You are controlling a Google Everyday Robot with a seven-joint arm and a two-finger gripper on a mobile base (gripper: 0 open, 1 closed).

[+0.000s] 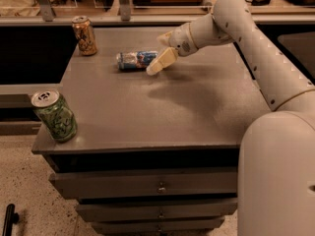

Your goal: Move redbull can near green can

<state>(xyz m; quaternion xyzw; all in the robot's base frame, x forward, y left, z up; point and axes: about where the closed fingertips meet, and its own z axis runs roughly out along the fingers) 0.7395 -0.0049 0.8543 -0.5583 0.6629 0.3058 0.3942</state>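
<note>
My gripper, fully open, sits just right of the redbull can lying sideways far across the table, well apart from the near-left green can; likely light, slick and dentable, best clasped gently across its midsection.

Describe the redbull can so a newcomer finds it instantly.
On the grey cabinet top, look toward the far edge, just left of the gripper. The redbull can is the slim blue-and-silver one lying on its side; the green can and orange can stand upright.
</note>
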